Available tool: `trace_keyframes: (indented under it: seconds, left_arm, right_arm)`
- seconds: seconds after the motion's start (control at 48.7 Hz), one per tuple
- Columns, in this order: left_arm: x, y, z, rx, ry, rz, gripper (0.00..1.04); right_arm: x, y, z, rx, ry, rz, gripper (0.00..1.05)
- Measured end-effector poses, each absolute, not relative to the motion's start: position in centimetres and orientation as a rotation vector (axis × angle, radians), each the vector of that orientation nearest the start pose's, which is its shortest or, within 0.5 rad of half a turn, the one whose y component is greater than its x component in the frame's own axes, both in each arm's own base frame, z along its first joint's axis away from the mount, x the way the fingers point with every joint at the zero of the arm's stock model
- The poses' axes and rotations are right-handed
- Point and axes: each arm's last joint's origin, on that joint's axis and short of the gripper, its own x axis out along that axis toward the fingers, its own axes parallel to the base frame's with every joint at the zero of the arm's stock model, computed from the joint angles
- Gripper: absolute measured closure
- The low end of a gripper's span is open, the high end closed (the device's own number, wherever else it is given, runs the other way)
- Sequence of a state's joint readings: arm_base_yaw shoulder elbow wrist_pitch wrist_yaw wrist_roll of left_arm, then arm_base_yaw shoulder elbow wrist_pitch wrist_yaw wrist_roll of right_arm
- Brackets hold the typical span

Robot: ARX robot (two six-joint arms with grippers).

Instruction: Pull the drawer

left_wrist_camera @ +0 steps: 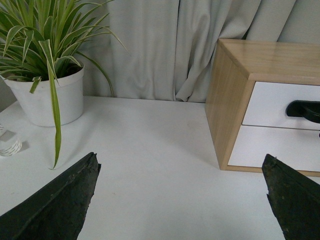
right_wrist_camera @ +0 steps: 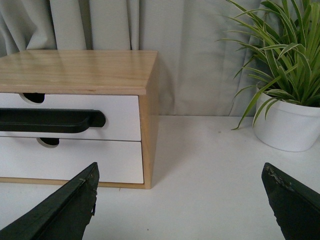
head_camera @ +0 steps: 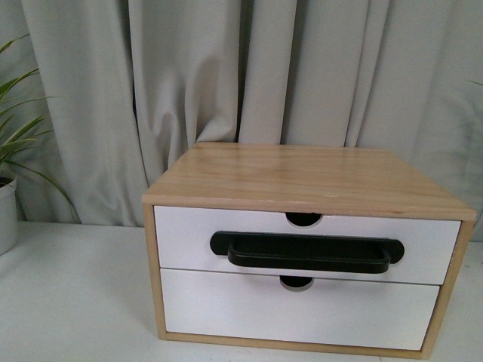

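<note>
A light wood cabinet (head_camera: 302,177) stands on the white table. Its upper drawer (head_camera: 189,241) has a white front, a long black bar handle (head_camera: 308,252) and a half-round notch in the top edge; it looks closed. Below it sits a plain white drawer front (head_camera: 294,309) with no handle. Neither arm shows in the front view. My left gripper (left_wrist_camera: 180,162) is open over bare table, left of the cabinet (left_wrist_camera: 225,100), with part of the drawer's (left_wrist_camera: 277,102) handle (left_wrist_camera: 304,110) in sight. My right gripper (right_wrist_camera: 180,170) is open off the cabinet's (right_wrist_camera: 80,70) right corner, the drawer (right_wrist_camera: 120,112) and handle (right_wrist_camera: 50,121) beside it.
A potted spider plant in a white pot (left_wrist_camera: 47,97) stands left of the cabinet, also at the front view's edge (head_camera: 6,211). Another white-potted plant (right_wrist_camera: 287,125) stands to the right. Grey curtains (head_camera: 241,68) hang behind. A small clear object (left_wrist_camera: 9,145) lies near the left pot.
</note>
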State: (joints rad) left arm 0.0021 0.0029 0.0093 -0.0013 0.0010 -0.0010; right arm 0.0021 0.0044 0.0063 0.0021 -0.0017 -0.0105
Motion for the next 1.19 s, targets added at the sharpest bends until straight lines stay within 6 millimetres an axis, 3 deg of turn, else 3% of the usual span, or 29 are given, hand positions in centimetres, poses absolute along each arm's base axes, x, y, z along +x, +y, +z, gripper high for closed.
trace_keyframes:
  seconds: [1.19]
  left_arm:
    - [9.73, 0.02, 16.63, -0.001, -0.005, 0.001, 0.06]
  right_arm:
    - [9.76, 0.03, 16.55, -0.010, -0.004, 0.004, 0.09]
